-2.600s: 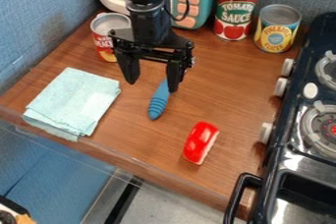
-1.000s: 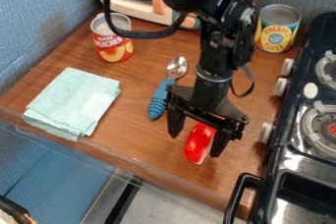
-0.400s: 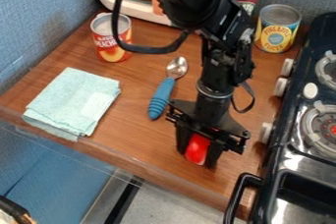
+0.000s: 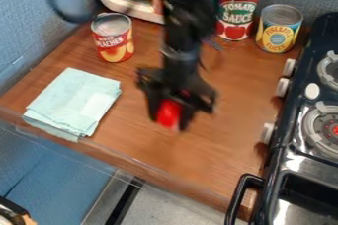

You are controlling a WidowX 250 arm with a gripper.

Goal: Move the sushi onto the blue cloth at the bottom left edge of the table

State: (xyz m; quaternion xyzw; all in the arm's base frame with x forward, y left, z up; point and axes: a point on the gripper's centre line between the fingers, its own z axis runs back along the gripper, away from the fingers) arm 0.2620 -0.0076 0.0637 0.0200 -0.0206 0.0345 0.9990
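Note:
The black gripper (image 4: 172, 120) hangs over the middle of the table, shut on the red sushi (image 4: 169, 113), which shows between its two fingers. Both look blurred, and the sushi appears to be held above the wood. To their left, the folded light blue cloth (image 4: 74, 101) lies flat by the table's front left edge, apart from the gripper. The arm hides the spoon's place.
A peaches can (image 4: 113, 41) stands behind the cloth. Tomato sauce (image 4: 237, 12) and pineapple (image 4: 279, 30) cans stand at the back right, a toy microwave (image 4: 129, 7) at the back. The black stove (image 4: 310, 155) borders the table's right side.
The gripper came down around the sushi at the right front and closed on it. Since then, gripper and sushi have moved left and back, toward the table's middle.

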